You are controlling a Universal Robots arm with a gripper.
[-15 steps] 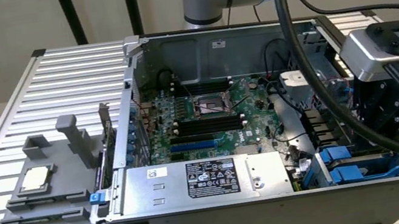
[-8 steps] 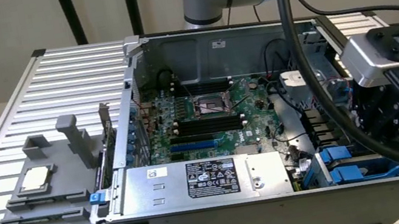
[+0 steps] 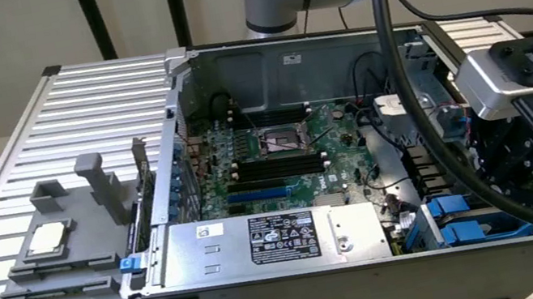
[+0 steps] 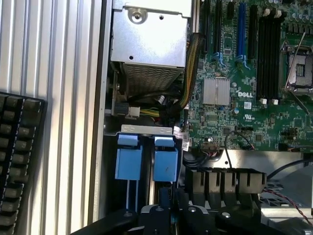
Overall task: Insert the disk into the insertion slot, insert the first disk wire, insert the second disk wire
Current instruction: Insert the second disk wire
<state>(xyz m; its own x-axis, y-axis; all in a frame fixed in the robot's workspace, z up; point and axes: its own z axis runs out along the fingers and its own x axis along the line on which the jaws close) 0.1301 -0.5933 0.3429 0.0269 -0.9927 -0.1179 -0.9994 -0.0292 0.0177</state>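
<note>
The disk [image 4: 165, 164], seen by its blue carrier frame, sits upright in the insertion slot [image 4: 146, 130], the grey cage at the front corner of the open computer case [image 3: 377, 278], beside a second blue carrier [image 4: 128, 161]. The tool [image 4: 168, 208] hovers directly over the disk's blue frame, jaws closed; whether it pinches the frame edge cannot be confirmed. Judged stiff, moderately heavy and shock-sensitive; best held by the plastic frame edges. The silver power supply [image 3: 272, 239] lies adjacent, the motherboard [image 3: 279, 155] beyond. The case rests on the slatted desk [image 3: 24, 143].
</note>
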